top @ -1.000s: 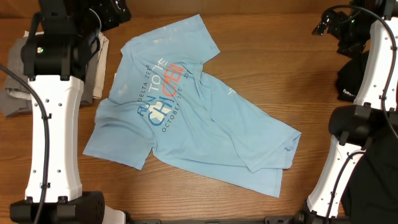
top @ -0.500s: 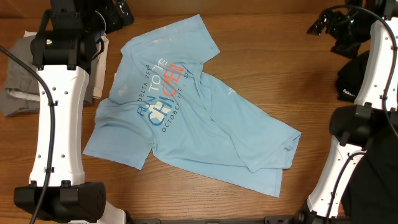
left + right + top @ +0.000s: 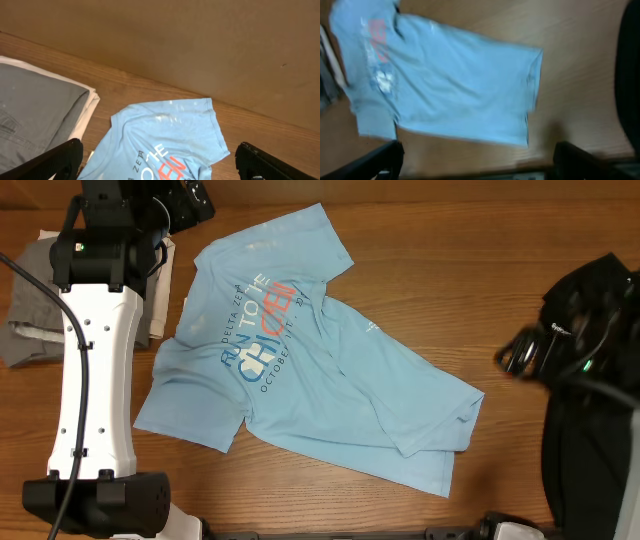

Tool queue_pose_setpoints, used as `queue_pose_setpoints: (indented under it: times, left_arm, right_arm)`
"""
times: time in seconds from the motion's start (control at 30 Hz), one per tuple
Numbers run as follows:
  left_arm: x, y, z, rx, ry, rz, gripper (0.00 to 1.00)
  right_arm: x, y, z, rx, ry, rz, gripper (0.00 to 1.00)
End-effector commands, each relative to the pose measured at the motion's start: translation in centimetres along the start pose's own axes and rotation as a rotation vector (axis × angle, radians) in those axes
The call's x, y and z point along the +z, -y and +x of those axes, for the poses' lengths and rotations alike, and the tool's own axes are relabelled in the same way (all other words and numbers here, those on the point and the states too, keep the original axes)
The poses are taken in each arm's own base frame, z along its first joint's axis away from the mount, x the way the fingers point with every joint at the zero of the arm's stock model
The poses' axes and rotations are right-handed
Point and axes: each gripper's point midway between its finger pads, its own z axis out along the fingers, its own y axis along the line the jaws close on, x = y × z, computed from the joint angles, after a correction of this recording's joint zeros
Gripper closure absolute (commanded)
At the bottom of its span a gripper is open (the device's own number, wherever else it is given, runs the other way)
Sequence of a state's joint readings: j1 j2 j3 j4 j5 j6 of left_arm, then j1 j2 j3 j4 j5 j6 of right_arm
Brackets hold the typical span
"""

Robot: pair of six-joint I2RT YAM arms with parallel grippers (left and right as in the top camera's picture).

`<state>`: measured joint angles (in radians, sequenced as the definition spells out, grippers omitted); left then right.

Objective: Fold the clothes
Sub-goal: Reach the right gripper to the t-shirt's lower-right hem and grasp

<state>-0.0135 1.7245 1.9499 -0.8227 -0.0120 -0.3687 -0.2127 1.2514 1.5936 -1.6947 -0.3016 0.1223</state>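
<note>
The clothes, a light blue T-shirt, lie spread and rumpled across the middle of the wooden table, lettering up, with the hem folded over at the lower right. In the left wrist view the T-shirt shows its upper sleeve and lettering below my left gripper, which is open and holds nothing. That gripper hovers at the far left corner, above the shirt's top edge. My right gripper is blurred and off the shirt's right side. It is open and empty, above bare table near the T-shirt hem.
Folded grey trousers on white cloth sit at the far left edge, also seen as grey trousers from the left wrist. A black garment lies at the right edge. A brown wall backs the table.
The right arm has swung from the far right corner down toward the middle of the right side, blurred in motion. The left arm shifted slightly, then held still. The shirt has not moved.
</note>
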Motion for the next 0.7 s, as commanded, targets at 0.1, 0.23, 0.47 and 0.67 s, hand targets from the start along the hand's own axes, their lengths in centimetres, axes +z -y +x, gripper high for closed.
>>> queue_pose_setpoints:
  times: [0.1, 0.23, 0.47, 0.67]
  left_arm:
    - [0.1, -0.1, -0.1, -0.021, 0.004, -0.005, 0.00]
    - [0.1, -0.1, -0.1, -0.021, 0.004, -0.005, 0.00]
    - [0.1, -0.1, -0.1, -0.021, 0.004, -0.004, 0.00]
    - [0.1, -0.1, -0.1, -0.021, 0.004, -0.005, 0.00]
  right_arm:
    - [6.4, -0.6, 5.7, -0.189, -0.229, 0.013, 0.00]
    - [10.8, -1.1, 6.6, -0.276, -0.330, 0.128, 0.00]
    - [16.3, -4.2, 8.3, -0.419, -0.385, 0.220, 0.06]
    - [18.9, -6.1, 8.2, -0.463, -0.315, 0.269, 0.20]
